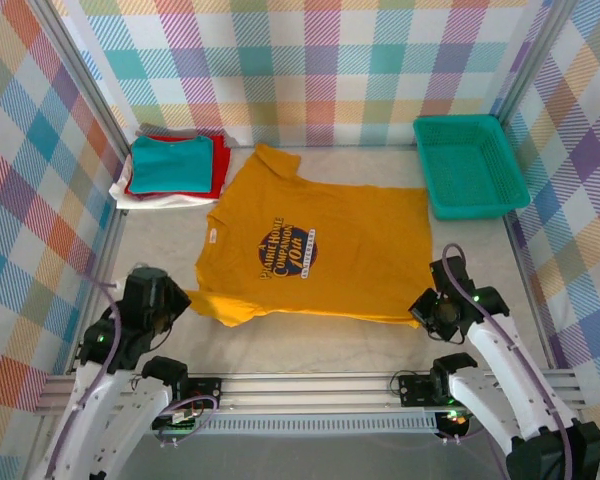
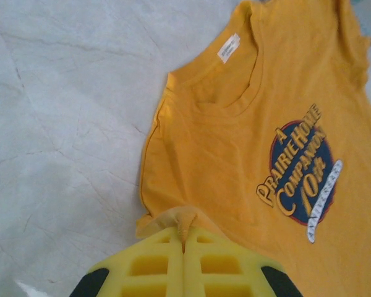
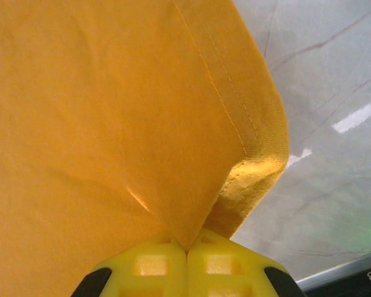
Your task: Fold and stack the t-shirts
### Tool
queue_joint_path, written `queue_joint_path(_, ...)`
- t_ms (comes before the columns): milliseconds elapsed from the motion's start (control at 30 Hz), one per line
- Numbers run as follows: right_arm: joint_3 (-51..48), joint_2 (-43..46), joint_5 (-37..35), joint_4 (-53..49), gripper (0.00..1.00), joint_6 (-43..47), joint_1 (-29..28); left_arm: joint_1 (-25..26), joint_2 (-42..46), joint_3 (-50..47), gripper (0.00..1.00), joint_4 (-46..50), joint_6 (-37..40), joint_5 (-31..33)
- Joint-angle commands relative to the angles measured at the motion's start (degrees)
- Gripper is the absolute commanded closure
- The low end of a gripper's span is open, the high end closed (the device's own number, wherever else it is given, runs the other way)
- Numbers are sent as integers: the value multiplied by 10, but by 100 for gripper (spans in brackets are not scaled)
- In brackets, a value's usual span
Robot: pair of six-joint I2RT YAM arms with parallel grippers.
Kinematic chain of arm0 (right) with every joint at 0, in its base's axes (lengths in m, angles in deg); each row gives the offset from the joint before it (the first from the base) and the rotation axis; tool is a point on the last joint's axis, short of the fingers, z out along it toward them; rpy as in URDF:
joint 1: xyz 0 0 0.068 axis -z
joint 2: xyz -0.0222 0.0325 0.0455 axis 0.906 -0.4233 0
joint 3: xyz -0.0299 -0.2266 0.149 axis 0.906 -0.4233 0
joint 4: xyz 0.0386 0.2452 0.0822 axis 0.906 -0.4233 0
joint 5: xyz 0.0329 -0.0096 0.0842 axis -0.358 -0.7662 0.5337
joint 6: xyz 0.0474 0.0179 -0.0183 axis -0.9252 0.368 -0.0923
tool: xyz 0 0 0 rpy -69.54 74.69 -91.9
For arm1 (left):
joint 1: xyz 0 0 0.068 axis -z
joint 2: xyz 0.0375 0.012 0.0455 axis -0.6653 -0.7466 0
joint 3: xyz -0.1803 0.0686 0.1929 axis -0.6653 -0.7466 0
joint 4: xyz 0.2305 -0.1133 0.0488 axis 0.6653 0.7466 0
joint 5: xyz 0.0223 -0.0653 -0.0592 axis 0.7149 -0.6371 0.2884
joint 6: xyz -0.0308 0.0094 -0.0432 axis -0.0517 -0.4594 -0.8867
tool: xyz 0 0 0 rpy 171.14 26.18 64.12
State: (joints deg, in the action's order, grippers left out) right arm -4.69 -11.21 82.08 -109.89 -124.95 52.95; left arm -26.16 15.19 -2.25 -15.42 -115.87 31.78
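Between left end effector [image 2: 184,234] and right end effector [image 3: 187,249], each clamped on a near corner, the mustard tee [image 1: 320,240] stretches sideways, its body lying beyond them.

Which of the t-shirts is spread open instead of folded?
The mustard-yellow cotton tee with the dark oval chest print, spread out mid-table; the others sit folded in the teal-topped stack of cotton tees at far left.

White arms [image 1: 507,362], black joints [image 1: 148,292], lilac cables [image 1: 552,415]; left pincer [image 2: 184,238] and right pincer [image 3: 187,249] have yellow, pocketed fingers [image 2: 153,265].
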Motion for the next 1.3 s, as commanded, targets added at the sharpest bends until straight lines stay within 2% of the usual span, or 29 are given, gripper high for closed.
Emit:
queue_joint_path(0,31,-40,16,32,100,67,31,-2,-101,40,100,-66,76,-33)
queue_joint_path(233,109,-157,12,72,99,149,37,-3,-295,145,100,-110,160,-37)
queue_joint_path(467,152,-239,12,92,100,196,48,-4,-468,300,100,-58,284,-56)
queue_joint_path(633,163,-274,22,119,99,215,60,-5,-534,375,100,-36,325,-54)
queue_joint_path(833,201,-312,40,125,94,233,62,-10,-578,413,100,-32,341,-20)
queue_joint_path(1000,239,-341,17,131,94,239,65,-14,-622,457,100,-38,357,-22)
queue_joint_path(1100,260,-373,17,151,89,239,78,-14,-681,520,100,-23,377,-18)
queue_joint_path(1167,278,-402,19,169,82,236,93,-14,-734,583,97,-8,390,-20)
queue_joint_path(1200,290,-415,24,175,76,235,101,-14,-758,614,92,-1,394,-22)
queue_joint_path(1233,306,-428,28,175,66,235,109,-14,-786,651,75,7,396,-24)
queue_joint_path(1267,319,-438,30,171,61,235,112,-13,-813,684,63,16,396,-27)
